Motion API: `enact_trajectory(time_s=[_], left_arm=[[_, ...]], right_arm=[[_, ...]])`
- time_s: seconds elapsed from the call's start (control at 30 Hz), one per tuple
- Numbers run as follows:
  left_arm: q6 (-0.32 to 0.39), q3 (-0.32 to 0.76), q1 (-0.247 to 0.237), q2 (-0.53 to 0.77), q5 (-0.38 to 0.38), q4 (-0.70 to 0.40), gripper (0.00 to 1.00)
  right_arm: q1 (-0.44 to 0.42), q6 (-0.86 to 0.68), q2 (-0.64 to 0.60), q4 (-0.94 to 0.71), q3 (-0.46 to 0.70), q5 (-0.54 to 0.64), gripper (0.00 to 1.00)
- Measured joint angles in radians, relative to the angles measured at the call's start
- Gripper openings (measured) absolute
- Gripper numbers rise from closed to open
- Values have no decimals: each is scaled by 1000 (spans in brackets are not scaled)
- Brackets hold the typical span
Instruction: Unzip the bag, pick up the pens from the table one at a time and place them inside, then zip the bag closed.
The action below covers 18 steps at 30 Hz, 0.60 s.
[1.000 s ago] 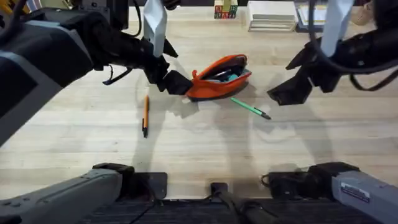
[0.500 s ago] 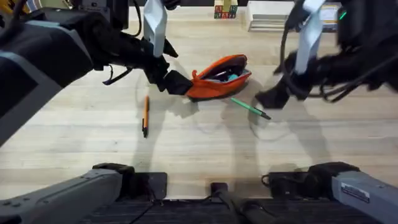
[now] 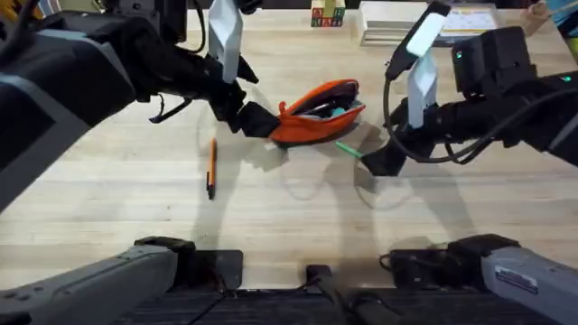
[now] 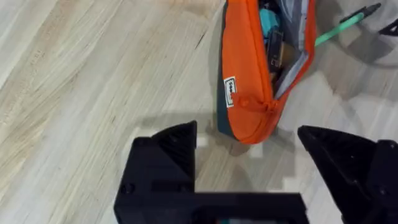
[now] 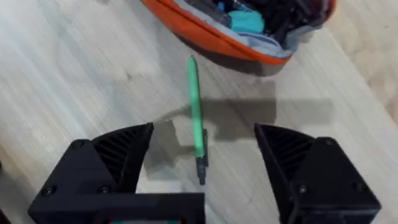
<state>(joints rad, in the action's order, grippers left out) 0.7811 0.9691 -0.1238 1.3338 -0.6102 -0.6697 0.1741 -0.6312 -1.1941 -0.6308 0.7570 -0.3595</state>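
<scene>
The orange bag [image 3: 318, 113] lies unzipped on the table [image 3: 289, 217], with teal and dark items showing inside. My left gripper [image 3: 257, 122] is at its left end. In the left wrist view the gripper [image 4: 249, 149] is open, with the end of the bag [image 4: 252, 74] between the wide-spread fingers. The green pen [image 3: 348, 148] lies just right of the bag, partly under my right gripper [image 3: 377, 162]. In the right wrist view that gripper [image 5: 202, 155] is open and straddles the green pen [image 5: 197, 118]. The orange pen [image 3: 211, 167] lies apart, to the left of the bag.
A stack of books and papers [image 3: 395, 23] and some coloured blocks [image 3: 327, 15] sit at the table's far edge. The arm bases [image 3: 181, 262] stand along the near edge. Bare wood stretches in front of the bag.
My right arm has swung left and come down over the green pen, now covering its black clip end. The left arm, the bag and the orange pen have not moved.
</scene>
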Motion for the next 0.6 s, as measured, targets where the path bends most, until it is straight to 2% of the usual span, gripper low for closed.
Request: enact_trajectory(time_s=[0.4,0.6], left_arm=[[0,0,0,0,0,0,994],[0,0,0,0,0,0,994]], right_arm=[[94,0,-107,3,0,0,997],[103,0,-169,8,0,0,998]])
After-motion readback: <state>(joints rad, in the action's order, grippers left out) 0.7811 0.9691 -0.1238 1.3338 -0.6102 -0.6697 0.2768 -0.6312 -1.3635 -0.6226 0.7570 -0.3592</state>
